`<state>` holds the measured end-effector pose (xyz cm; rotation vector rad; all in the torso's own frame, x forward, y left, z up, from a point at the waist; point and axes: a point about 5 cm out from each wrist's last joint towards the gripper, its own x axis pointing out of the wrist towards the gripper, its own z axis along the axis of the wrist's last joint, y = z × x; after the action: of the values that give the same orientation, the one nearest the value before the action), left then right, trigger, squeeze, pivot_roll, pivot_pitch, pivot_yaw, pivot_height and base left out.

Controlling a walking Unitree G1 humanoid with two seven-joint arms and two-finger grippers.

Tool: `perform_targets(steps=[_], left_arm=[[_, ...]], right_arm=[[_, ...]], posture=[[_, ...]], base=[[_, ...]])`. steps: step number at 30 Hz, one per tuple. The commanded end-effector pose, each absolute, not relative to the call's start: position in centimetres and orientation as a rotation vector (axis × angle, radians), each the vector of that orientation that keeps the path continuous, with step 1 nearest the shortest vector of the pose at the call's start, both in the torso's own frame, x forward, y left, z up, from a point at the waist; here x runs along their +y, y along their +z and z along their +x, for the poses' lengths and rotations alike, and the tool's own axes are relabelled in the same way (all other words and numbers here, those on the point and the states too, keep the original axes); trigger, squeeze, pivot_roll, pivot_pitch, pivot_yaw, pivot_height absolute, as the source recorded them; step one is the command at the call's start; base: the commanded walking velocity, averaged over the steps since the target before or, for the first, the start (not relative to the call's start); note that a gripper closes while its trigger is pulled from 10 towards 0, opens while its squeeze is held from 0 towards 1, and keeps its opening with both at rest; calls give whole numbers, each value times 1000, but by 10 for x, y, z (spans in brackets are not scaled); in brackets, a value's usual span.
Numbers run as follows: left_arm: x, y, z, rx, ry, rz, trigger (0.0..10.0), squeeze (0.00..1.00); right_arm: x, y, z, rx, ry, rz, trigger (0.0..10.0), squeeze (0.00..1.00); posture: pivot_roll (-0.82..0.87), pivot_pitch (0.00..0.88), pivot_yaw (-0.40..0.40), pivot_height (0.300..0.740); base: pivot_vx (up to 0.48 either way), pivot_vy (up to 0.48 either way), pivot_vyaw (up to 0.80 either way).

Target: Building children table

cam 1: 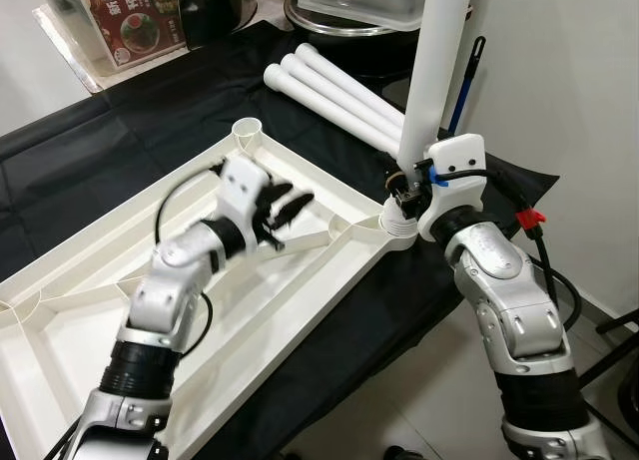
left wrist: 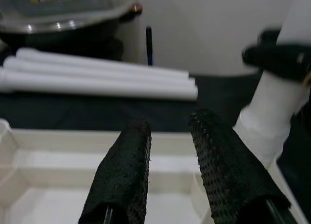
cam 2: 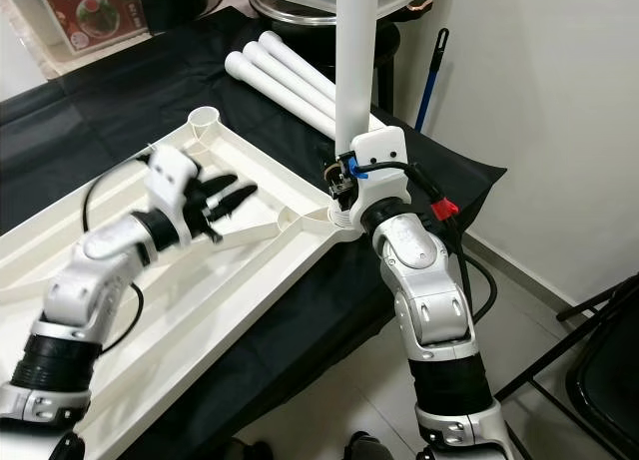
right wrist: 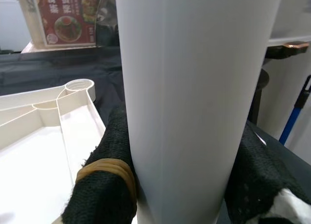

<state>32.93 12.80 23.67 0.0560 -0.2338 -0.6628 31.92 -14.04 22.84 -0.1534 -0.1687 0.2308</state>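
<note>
A white children's table top point(cam 1: 120, 280) lies upside down on a black cloth. My right gripper point(cam 1: 404, 186) is shut on a white table leg point(cam 1: 434, 71), held upright with its foot in the near right corner socket point(cam 1: 399, 228). In the right wrist view the leg point(right wrist: 194, 88) stands between the black fingers point(right wrist: 104, 185). My left gripper point(cam 1: 290, 203) hovers over the inside of the top, a little left of that corner, open and holding nothing. Its fingers point(left wrist: 124, 175) point toward the upright leg point(left wrist: 272, 107). Three spare white legs point(cam 1: 339, 91) lie side by side behind the top.
A pot with a clear plastic box point(cam 1: 349, 11) and a printed food box point(cam 1: 125, 16) stand at the back. A blue-handled tool point(cam 1: 464, 91) leans by the wall. The table's edge drops to the floor right of the corner socket; a black chair point(cam 2: 609, 360) stands there.
</note>
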Motion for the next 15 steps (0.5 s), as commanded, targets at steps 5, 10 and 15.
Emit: perform_targets(steps=[5, 10, 15], left_arm=[[131, 248, 322, -285, -725, -14, 10000, 0], [126, 262, 312, -361, -813, -56, 10000, 0], [99, 297, 295, -504, -980, -87, 10000, 0]], right_arm=[[-158, 191, 321, 6, 144, -147, 10000, 0], [-160, 189, 321, 2, 145, -130, 10000, 0], [-162, 187, 323, 5, 148, -125, 10000, 0]], posture=[[-48, 168, 48, 740], [-49, 163, 46, 740], [-51, 160, 45, 740]], base=[[0, 0, 0], [0, 0, 0], [0, 0, 0]])
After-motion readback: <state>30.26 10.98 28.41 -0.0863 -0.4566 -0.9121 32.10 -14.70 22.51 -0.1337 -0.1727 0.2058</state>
